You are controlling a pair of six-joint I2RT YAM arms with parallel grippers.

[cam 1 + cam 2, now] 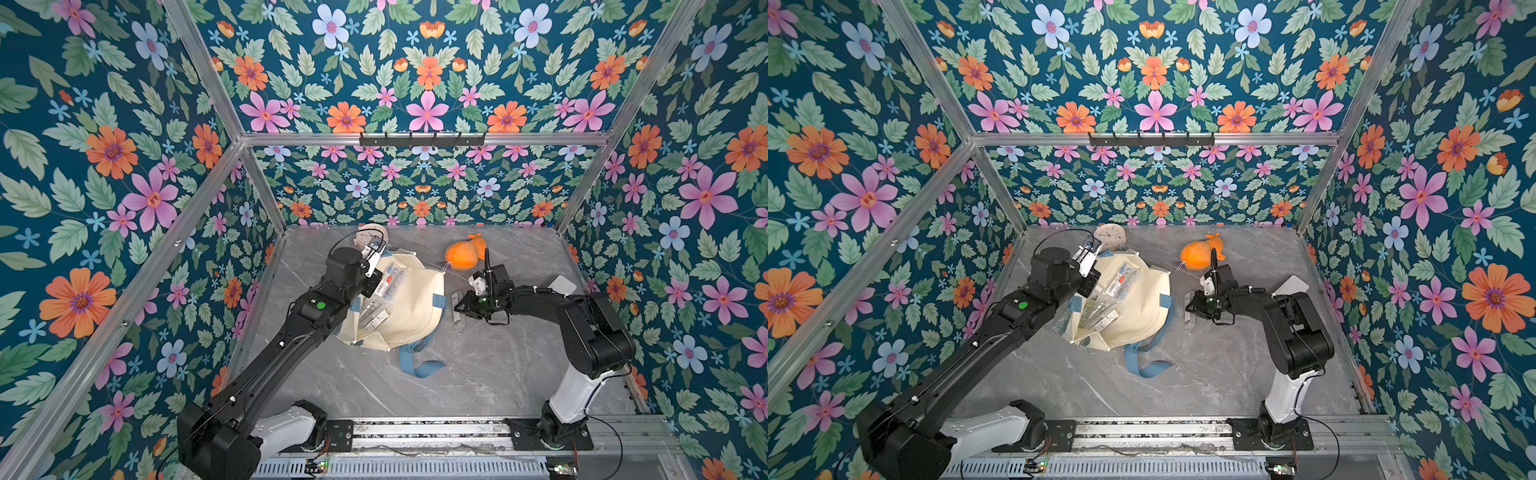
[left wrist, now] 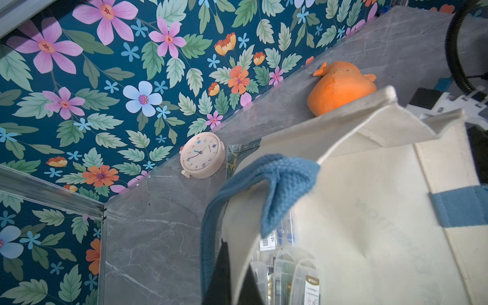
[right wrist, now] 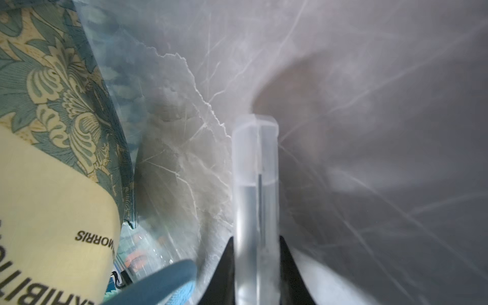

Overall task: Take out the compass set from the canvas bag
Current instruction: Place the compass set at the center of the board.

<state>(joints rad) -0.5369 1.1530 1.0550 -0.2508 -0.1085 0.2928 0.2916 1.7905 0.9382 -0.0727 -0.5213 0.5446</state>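
canvas bag point(image 1: 411, 299) open, clear packs point(image 1: 386, 286) inside; left tool point(image 2: 236, 261) clenched on rim; right tool point(image 3: 256, 239) grasping compass set point(image 3: 254, 163) outside.

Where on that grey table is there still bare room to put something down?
The widest bare table lies at the front, between the canvas bag's blue strap and the right arm's base. A smaller patch lies back right, beyond the orange toy. Crowded: back left round the clock, and between the bag and the right gripper holding a clear case.
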